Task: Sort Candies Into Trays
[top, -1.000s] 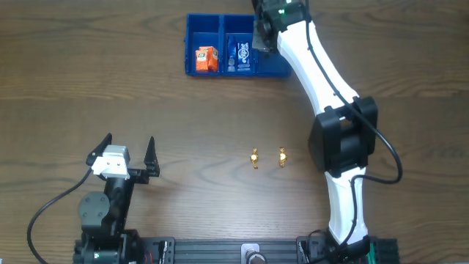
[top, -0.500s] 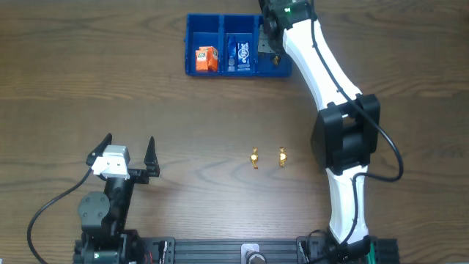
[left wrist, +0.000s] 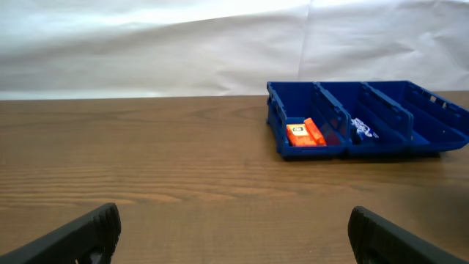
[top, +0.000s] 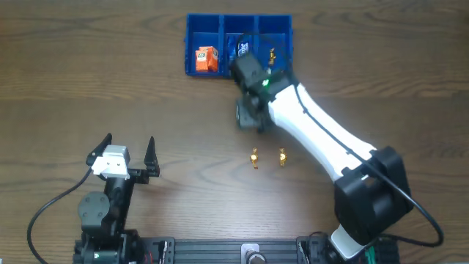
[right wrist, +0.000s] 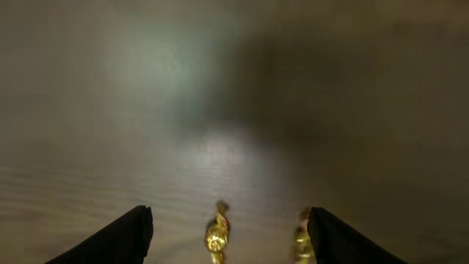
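Two gold-wrapped candies (top: 254, 158) (top: 282, 156) lie side by side mid-table. My right gripper (top: 250, 117) hovers just beyond them, toward the tray, open and empty; its wrist view shows both gold candies (right wrist: 215, 233) (right wrist: 302, 238) between its fingers (right wrist: 110, 238). The blue tray (top: 239, 17) at the back has three compartments: two orange candies (top: 206, 59) in the left one, two blue candies (top: 239, 51) in the middle, a gold candy (top: 272, 55) in the right. My left gripper (top: 130, 150) rests open near the front left, facing the tray (left wrist: 322, 94) and its orange candies (left wrist: 304, 133).
Bare wooden table surrounds the tray and the candies. A white backdrop (left wrist: 220, 44) stands behind the table's far edge. The right arm's white link (top: 322, 136) stretches diagonally across the right half of the table.
The right gripper pulled back from over the tray's right compartment and swung down toward the two loose gold candies. A gold candy now lies in that compartment. The left arm stayed still.
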Robot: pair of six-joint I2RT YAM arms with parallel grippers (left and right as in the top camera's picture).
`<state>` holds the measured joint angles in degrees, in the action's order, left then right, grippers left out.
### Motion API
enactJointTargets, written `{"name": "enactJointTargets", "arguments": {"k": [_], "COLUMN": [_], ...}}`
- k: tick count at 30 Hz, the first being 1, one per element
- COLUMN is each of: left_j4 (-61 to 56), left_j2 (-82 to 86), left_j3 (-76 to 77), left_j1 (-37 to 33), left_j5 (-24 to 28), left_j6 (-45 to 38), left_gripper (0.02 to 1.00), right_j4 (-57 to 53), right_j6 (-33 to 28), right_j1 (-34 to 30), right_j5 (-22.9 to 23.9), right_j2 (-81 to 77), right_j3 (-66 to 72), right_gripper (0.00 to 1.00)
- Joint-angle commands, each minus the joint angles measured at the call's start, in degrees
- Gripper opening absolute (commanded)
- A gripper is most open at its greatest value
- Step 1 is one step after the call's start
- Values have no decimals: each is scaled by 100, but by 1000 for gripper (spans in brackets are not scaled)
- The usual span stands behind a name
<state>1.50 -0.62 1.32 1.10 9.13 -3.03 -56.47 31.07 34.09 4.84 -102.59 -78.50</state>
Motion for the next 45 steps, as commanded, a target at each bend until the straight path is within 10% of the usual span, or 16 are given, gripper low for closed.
{"name": "enactJointTargets", "arguments": {"k": [1,27,45], "left_j4": [197,197,197], "left_j2": [42,42,42], "left_j3": [-103,-103,-103], "left_j1": [-35,-35,-35], "left_j5": [142,142,142], "left_j6": [-44,-44,-44], "left_gripper": [998,998,998], "right_j4": [339,968,1097], "right_j6": [540,841,962], "right_j1": [339,667,667], "right_j5": [-164,-350,-249], "right_j2": [74,-400,-334], "right_j3": [925,1633,1613], "right_gripper": [711,553,185]}}
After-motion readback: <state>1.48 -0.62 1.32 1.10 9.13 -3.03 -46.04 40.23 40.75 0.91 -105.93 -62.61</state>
